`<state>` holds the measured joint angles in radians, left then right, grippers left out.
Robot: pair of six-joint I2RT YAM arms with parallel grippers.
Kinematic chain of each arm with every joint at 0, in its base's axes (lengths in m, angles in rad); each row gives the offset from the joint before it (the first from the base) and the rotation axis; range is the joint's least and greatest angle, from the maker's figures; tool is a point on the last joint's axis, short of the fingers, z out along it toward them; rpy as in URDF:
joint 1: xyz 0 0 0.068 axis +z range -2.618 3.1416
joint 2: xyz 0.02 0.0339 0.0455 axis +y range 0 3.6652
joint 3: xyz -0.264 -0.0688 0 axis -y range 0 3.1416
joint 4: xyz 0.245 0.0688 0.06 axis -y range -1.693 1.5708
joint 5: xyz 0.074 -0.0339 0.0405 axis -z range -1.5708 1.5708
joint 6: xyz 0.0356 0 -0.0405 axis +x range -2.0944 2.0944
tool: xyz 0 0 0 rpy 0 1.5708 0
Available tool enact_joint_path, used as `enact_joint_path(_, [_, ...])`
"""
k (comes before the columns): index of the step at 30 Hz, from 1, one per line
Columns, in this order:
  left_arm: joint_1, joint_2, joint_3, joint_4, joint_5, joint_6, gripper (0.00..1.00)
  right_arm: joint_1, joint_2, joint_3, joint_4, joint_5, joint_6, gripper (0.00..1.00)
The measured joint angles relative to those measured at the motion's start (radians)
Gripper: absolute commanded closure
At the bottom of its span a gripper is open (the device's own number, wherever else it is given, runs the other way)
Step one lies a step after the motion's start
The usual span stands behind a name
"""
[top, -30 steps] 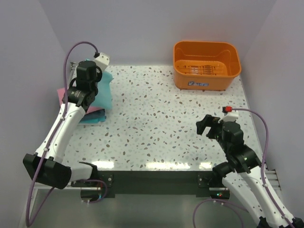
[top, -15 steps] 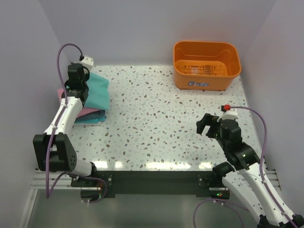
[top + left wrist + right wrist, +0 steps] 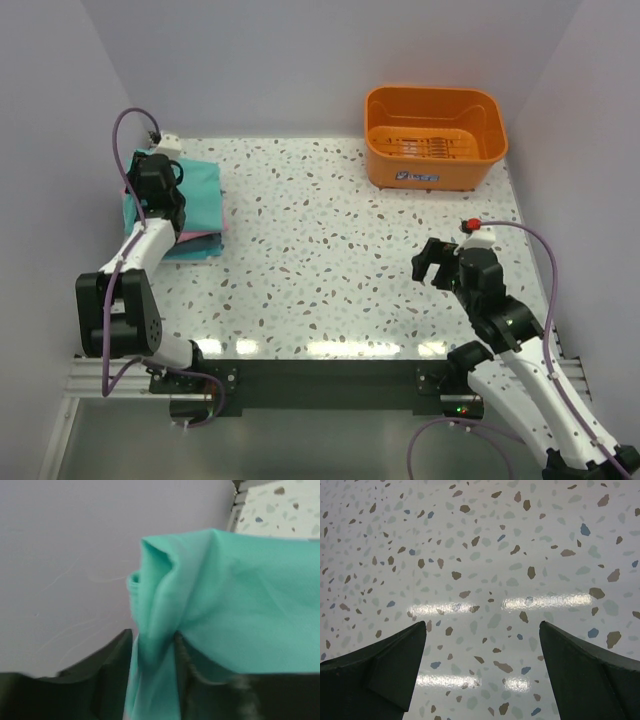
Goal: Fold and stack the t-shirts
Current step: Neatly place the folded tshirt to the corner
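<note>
Left pincer letting go of teal t-shirt, right pincer spread wide

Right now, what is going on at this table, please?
The left arm's fingers are letting go of a fold of the teal-green t-shirt, which lies on top of a pile at the far left of the table, over a pink shirt, a darker shirt and a blue shirt. The right arm's fingers hang open above the table, holding nothing.

Four t-shirts (one stack) — one orange basket.
</note>
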<state>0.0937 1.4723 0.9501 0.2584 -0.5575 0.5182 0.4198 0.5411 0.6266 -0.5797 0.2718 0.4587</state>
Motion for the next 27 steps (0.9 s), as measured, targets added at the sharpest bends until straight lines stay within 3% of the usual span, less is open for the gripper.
enact_joint_path(1, [0.002, 0.0, 0.0, 0.016, -0.013, 0.006, 0.3, 0.0, 0.0, 0.0, 0.001, 0.0, 0.0, 0.01])
enact_joint_path(2, [0.003, 0.002, 0.0, 0.032, -0.032, 0.007, 0.16, 0.0, 0.001, 0.0, 0.0, 0.0, 0.0, 0.01])
enact_joint_path(4, [0.005, 0.006, 0.001, 0.075, -0.084, -0.003, 0.0, 0.0, 0.001, 0.0, 0.0, 0.002, 0.0, 0.01])
enact_joint_path(8, [0.006, 0.004, 0.012, 0.104, -0.147, -0.043, 0.0, 0.0, -0.001, 0.0, 0.0, 0.005, 0.0, 0.01])
enact_joint_path(12, [0.007, -0.026, 0.094, -0.012, -0.129, -0.14, 0.0, 0.0, -0.005, 0.0, -0.003, 0.026, 0.002, 0.01])
enact_joint_path(16, [0.001, -0.048, 0.34, -0.271, 0.033, -0.365, 0.0, 0.0, -0.008, 0.0, -0.005, 0.047, 0.013, 0.01])
enact_joint_path(18, [-0.023, -0.077, 0.418, -0.306, 0.133, -0.509, 0.0, 0.0, -0.013, 0.0, -0.004, 0.053, 0.023, 0.01])
enact_joint_path(20, [-0.099, -0.127, 0.426, -0.311, 0.163, -0.61, 0.0, 0.0, -0.018, 0.003, -0.005, 0.057, 0.036, 0.01])
enact_joint_path(24, [-0.432, -0.171, 0.387, -0.309, 0.148, -0.723, 0.0, 0.0, -0.016, 0.04, -0.036, 0.085, 0.056, 0.01])
enact_joint_path(27, [-0.603, -0.165, 0.278, -0.315, 0.159, -0.789, 0.0, 0.0, -0.013, 0.076, -0.062, 0.117, 0.067, 0.01])
